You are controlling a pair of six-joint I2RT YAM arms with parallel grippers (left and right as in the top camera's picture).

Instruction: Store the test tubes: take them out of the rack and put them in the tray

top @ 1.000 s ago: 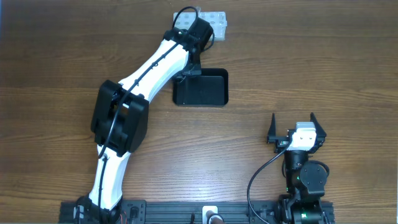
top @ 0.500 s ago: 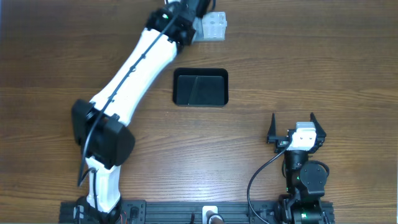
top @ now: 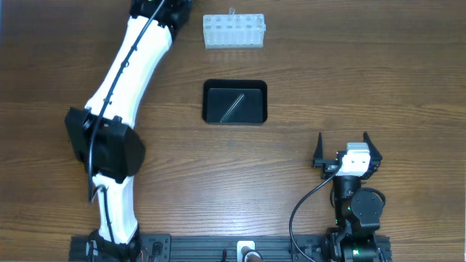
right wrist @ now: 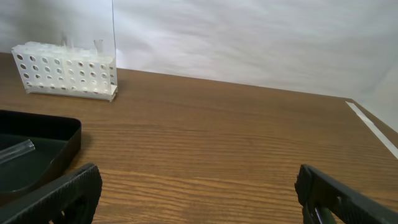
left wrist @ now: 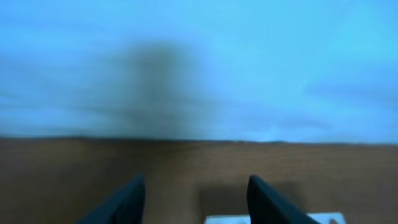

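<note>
we found one test tube (top: pixel 233 108) in the tray (top: pixel 207 102), a second tube (top: pixel 231 12) in the rack (top: pixel 233 33); the left gripper (left wrist: pixel 196 182), parted and empty, sat at the tray's eleven o'clock.

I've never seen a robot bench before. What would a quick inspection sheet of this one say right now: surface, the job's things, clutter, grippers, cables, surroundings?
Surface: brown wood-grain table.
Job's things: white test tube rack at the far side, with at least one tube standing in it; black tray nearer the middle, with one clear test tube lying slantwise inside.
Clutter: nothing seen.
Grippers: left gripper open and empty, at the table's far side, left of the rack; right gripper open and empty, close to its arm's base.
Cables: black cable looping beside the right arm's base.
Surroundings: pale wall behind the table.
</note>
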